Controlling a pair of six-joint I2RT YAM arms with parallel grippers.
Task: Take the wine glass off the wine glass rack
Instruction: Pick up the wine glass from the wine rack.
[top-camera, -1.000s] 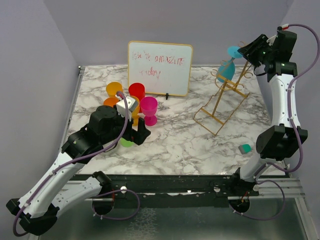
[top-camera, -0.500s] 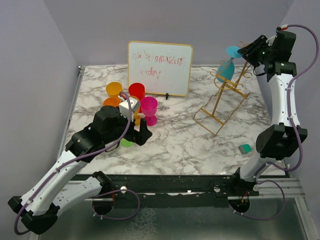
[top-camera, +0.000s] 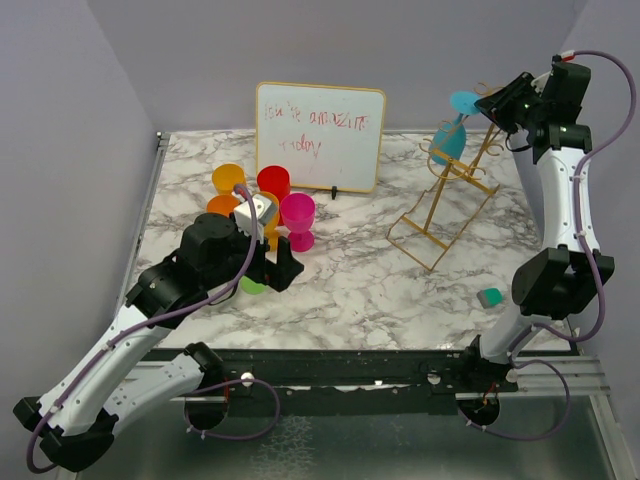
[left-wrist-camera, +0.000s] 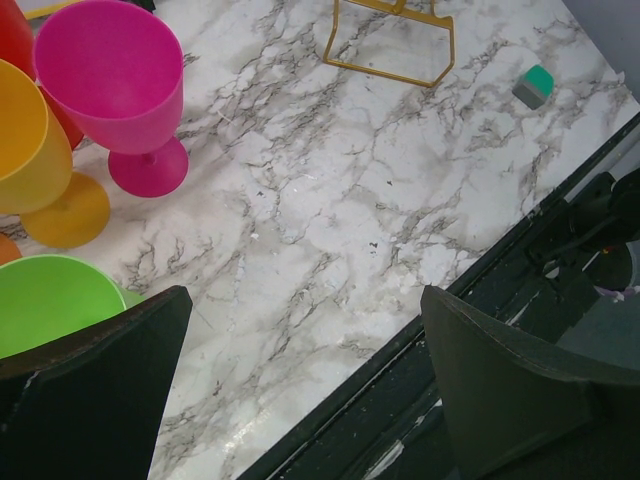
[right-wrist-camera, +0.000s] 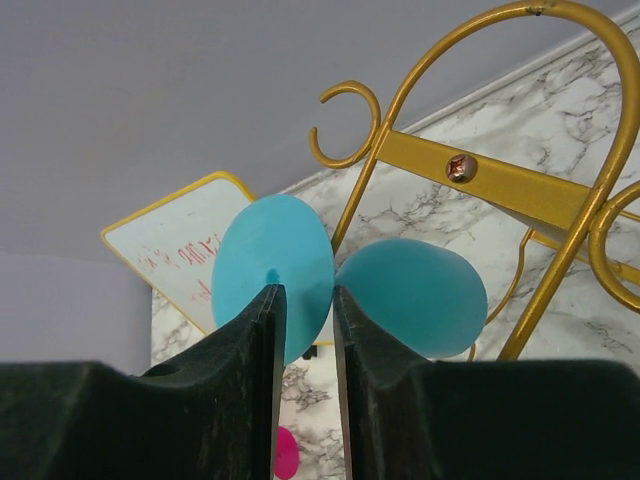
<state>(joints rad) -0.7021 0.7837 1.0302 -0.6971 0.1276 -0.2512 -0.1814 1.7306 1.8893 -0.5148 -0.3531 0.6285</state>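
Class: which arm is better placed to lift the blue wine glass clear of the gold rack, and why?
Right arm: its jaws are closing on the blue wine glass at the edge of its foot, atop the rack. The left arm has its jaws open by the coloured goblets across the table.

Marble table (top-camera: 350, 290) bears gold rack (top-camera: 440, 200), goblets (top-camera: 298, 212), whiteboard (top-camera: 320, 135), block (top-camera: 489, 297).

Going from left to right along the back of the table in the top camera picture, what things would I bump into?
Orange plastic goblet → white dry-erase board with a yellow frame → thin gold wire wine glass rack.
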